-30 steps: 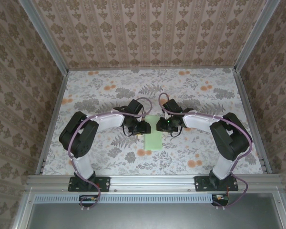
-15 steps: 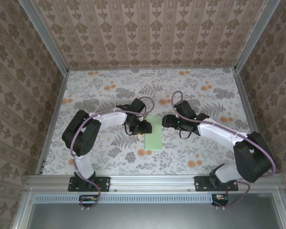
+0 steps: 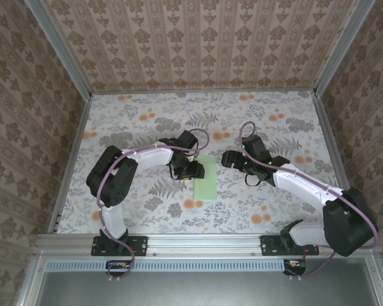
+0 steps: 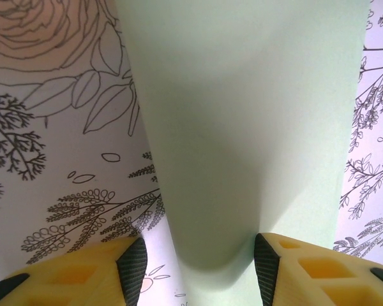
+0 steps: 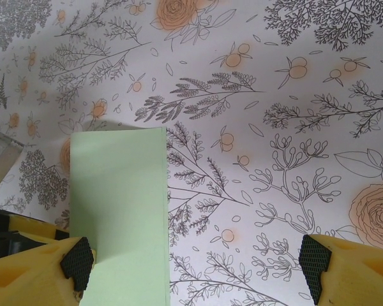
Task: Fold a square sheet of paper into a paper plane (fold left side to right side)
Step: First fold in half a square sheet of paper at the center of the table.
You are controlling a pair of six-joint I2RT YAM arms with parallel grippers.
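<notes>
The pale-green paper (image 3: 206, 180) lies mid-table as a narrow folded rectangle, not a pointed dart. My left gripper (image 3: 190, 171) sits at its left long edge. In the left wrist view the paper (image 4: 255, 115) bulges in a rounded, uncreased fold between the two pads, and the left gripper (image 4: 200, 268) is open around that bulge. My right gripper (image 3: 228, 159) hovers just right of the sheet, open and empty. In the right wrist view the paper (image 5: 118, 204) lies flat under the left finger of the right gripper (image 5: 195, 262), its straight right edge showing.
The tablecloth (image 3: 274, 121) is white with grey fern-leaf and orange flower prints. Aluminium rails (image 3: 332, 153) and patterned walls close in the table on three sides. The arm bases stand at the near edge.
The right arm has drawn back to the right, off the paper, stretching out its elbow. The left gripper has stayed at the paper's left edge.
</notes>
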